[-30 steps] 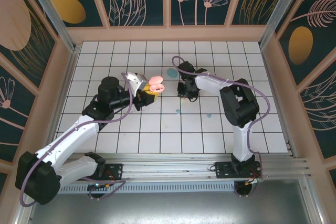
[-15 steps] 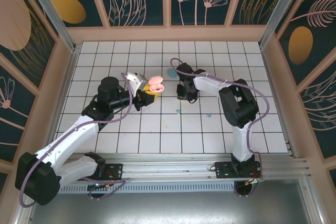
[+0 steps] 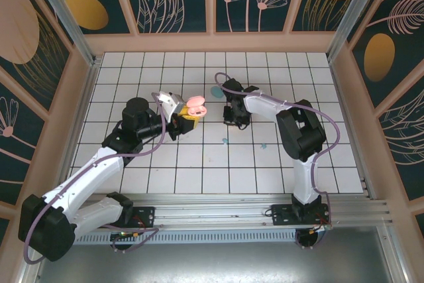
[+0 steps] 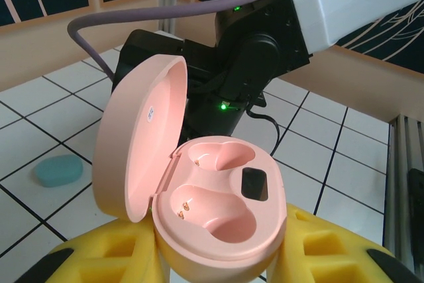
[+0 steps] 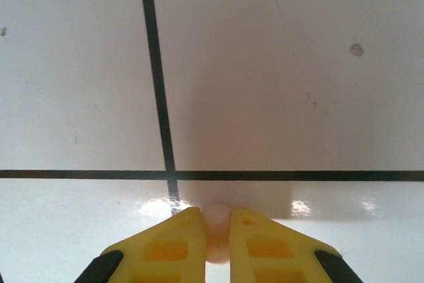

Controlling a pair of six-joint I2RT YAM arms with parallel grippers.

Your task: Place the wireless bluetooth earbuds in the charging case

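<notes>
The pink charging case (image 4: 222, 213) stands with its lid open and both wells empty. My left gripper (image 4: 222, 260) is shut on its base, holding it above the tiles (image 3: 197, 105). Just right of it, my right gripper (image 3: 233, 118) points down at the floor. In the right wrist view its yellow fingers (image 5: 165, 246) are shut on a pale pink earbud (image 5: 216, 226) that rests on a white tile. Two teal earbuds (image 3: 225, 141) (image 3: 263, 145) lie on the tiles nearer the arm bases.
A teal-blue oval case (image 3: 216, 91) lies shut on the tiles behind the two grippers, also in the left wrist view as a teal-blue oval (image 4: 58, 170). Wooden walls (image 3: 212, 43) ring the white tiled floor, and a metal rail (image 3: 252, 200) runs along its near edge.
My right gripper's jaws have closed onto the pale pink earbud and the wrist has shifted slightly left. The left arm holds the case still.
</notes>
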